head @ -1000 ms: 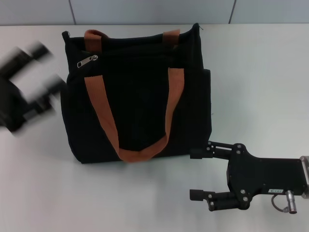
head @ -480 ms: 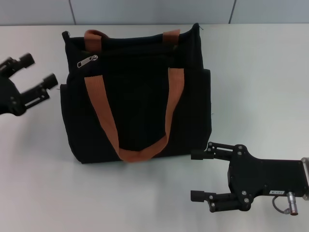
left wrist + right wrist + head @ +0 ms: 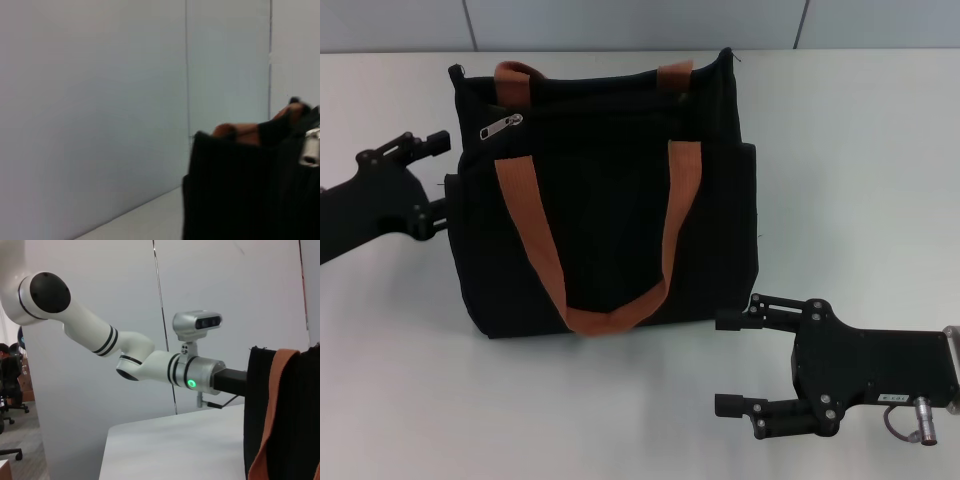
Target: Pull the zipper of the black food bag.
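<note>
The black food bag (image 3: 605, 210) stands upright on the white table with its orange-brown straps showing. The silver zipper (image 3: 500, 127) pull sits at the bag's upper left corner, on the zip line. It also shows in the left wrist view (image 3: 311, 146), beside the bag's edge (image 3: 235, 195). My left gripper (image 3: 440, 180) is open, right against the bag's left side, below and left of the pull. My right gripper (image 3: 723, 362) is open and empty on the table by the bag's lower right corner.
The white table (image 3: 860, 150) extends to the right of the bag and in front of it. A grey panelled wall (image 3: 640, 20) runs behind the table. The right wrist view shows my left arm (image 3: 150, 365) reaching to the bag (image 3: 285, 415).
My left gripper has swung in from the far left and turned, and now sits against the bag's left side. The right gripper and the bag have stayed put.
</note>
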`<state>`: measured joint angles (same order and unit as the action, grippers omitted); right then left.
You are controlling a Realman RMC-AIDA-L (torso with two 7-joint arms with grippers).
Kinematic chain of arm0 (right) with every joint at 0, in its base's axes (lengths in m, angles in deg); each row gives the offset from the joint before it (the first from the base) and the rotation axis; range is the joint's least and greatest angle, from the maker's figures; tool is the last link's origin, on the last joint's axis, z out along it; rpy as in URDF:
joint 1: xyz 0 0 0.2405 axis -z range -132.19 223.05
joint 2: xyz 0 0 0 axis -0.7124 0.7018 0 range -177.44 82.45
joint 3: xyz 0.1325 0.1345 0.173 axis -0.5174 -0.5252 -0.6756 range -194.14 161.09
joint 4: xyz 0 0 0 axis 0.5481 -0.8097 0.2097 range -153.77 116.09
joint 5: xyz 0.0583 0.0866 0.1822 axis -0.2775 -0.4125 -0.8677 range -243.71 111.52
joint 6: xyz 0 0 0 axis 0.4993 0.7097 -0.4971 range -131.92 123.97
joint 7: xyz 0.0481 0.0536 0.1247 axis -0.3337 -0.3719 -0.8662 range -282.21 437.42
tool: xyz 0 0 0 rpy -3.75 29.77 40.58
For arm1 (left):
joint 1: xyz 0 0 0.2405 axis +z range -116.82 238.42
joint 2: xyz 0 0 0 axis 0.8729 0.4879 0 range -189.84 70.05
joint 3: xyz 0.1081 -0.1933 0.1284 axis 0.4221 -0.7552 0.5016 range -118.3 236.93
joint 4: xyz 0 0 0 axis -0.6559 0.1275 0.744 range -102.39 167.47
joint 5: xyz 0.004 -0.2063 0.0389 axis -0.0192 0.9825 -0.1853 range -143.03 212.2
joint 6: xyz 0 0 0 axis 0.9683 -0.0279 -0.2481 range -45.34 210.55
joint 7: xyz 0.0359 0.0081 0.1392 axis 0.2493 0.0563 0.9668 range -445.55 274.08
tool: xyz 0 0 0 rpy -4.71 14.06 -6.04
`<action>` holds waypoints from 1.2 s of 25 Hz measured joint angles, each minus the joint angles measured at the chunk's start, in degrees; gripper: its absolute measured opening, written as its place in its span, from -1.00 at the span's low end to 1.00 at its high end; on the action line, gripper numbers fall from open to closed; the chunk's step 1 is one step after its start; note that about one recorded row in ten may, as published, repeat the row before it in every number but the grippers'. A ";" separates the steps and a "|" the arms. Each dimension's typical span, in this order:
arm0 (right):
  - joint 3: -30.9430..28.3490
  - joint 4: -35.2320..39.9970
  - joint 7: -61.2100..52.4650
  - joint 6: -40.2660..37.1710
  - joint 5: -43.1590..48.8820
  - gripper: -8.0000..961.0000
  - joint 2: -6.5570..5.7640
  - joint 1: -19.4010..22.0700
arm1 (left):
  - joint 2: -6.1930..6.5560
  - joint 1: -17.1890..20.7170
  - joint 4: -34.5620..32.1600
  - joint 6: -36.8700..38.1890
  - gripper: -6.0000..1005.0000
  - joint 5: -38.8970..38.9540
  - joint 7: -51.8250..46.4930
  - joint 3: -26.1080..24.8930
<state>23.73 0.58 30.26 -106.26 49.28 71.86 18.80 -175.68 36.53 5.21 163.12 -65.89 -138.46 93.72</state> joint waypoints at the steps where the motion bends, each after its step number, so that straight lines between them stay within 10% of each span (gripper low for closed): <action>1: 0.00 0.00 0.00 -0.02 0.00 0.69 0.00 0.00 | -0.15 -0.40 0.00 -0.70 0.54 0.06 0.01 -0.12; 12: 0.00 -0.18 -0.14 -0.14 -0.66 0.69 0.00 0.09 | -1.66 0.58 -1.52 6.92 0.52 4.72 0.16 -2.63; 21: 0.00 -0.44 -5.73 -6.68 -8.55 0.69 -0.14 -0.15 | -1.76 2.60 -1.09 13.32 -0.43 8.68 0.18 -2.85; 30: -0.03 3.98 -43.86 -8.30 -20.20 0.69 -0.74 -7.04 | -2.65 2.88 -0.85 16.21 -0.87 9.06 0.17 -2.85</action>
<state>23.70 4.55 -13.60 -114.56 29.08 71.12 11.76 -178.33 39.40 4.36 179.33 -56.83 -138.28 90.86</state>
